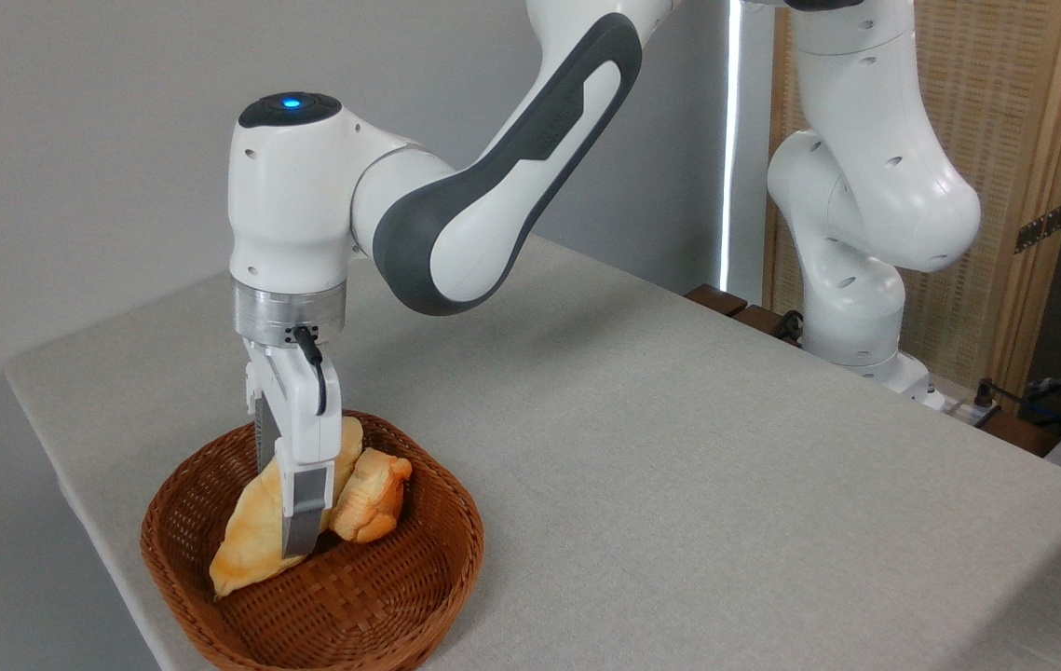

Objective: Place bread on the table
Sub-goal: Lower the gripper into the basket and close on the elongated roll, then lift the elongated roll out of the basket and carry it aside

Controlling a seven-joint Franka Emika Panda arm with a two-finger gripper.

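Here the gripper straddles the long golden bread beside a knobbly roll in the woven basket.

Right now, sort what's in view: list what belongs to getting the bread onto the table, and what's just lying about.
Part of the job:
- the bread, the long loaf, lying in the basket
- the gripper, down around the loaf
- the table, where it goes
- the wicker basket, which it must leave

Lying about:
- the short roll, beside the loaf
- cables at the far right edge

no readable text, labels or numbers appear anywhere.
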